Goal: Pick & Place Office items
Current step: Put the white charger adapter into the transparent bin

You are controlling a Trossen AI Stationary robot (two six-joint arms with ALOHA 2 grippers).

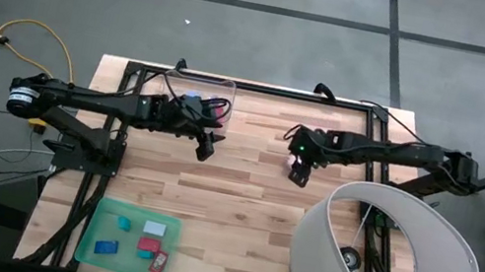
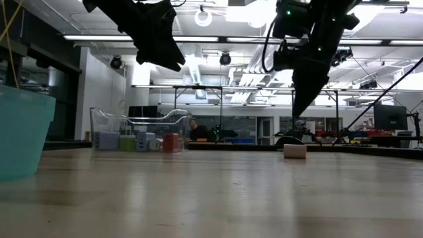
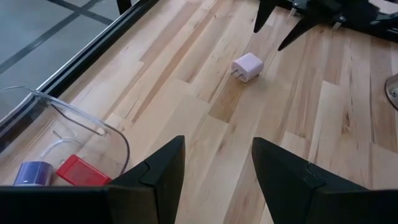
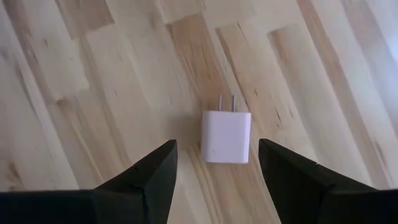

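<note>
White and square-bodied, a small plastic wall charger with two metal prongs lies flat on the pale wooden plank table, right of centre. The right gripper hangs directly above it, dark fingers spread wide to either side and holding nothing. In the level view the charger shows only as a small pale block beneath that gripper. Well apart to the left, the left gripper is raised beside a clear plastic bin at the table's back edge, its fingers parted and empty. The bin's curved wall blurs its contents: a red block and a blue-violet piece, both partly cut off. Near the front-left corner a green bin with raised sides holds several small blue, teal and red pieces, too small to identify.
</note>
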